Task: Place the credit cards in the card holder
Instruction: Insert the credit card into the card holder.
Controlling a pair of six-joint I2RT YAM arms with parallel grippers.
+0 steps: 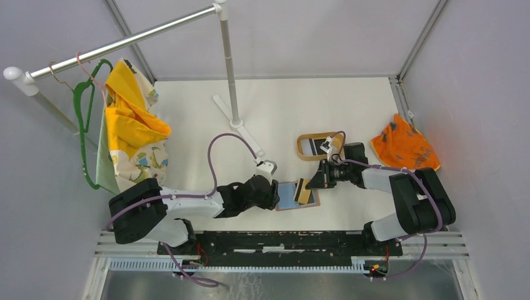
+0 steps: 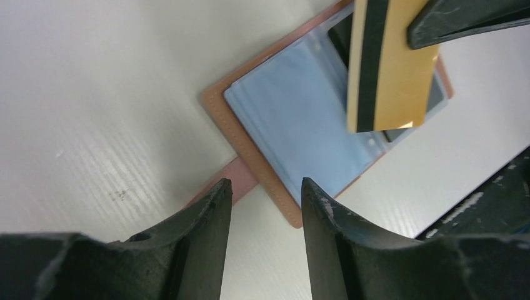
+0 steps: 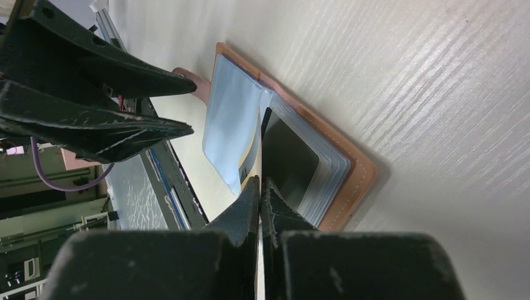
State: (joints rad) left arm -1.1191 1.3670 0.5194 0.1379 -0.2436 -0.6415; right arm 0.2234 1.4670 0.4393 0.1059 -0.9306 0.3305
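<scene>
Hanging edge-down over the open reddish-brown leather card holder [image 2: 287,119], which lies flat on the white table [image 1: 300,106] near the arm bases, is a gold plastic credit card with a black stripe [image 2: 390,75]. The right gripper [image 3: 260,184] is pinched tight on it. Cannot tell whether its lower edge has reached a sleeve mouth.

Risks:
- Card may slip between the clear leaves instead of into a pocket.
- A push could slide the holder. The left gripper [image 2: 265,187] stands part-way apart over the snap-tab corner, gripping nothing and pinning nothing.
- Both grippers sit close together, so a clash is possible.

Room:
- Table's near edge is close in front of the holder.
- Tan oval tray [image 1: 300,145] lies just beyond the right gripper.
- Open surface lies farther out.
</scene>
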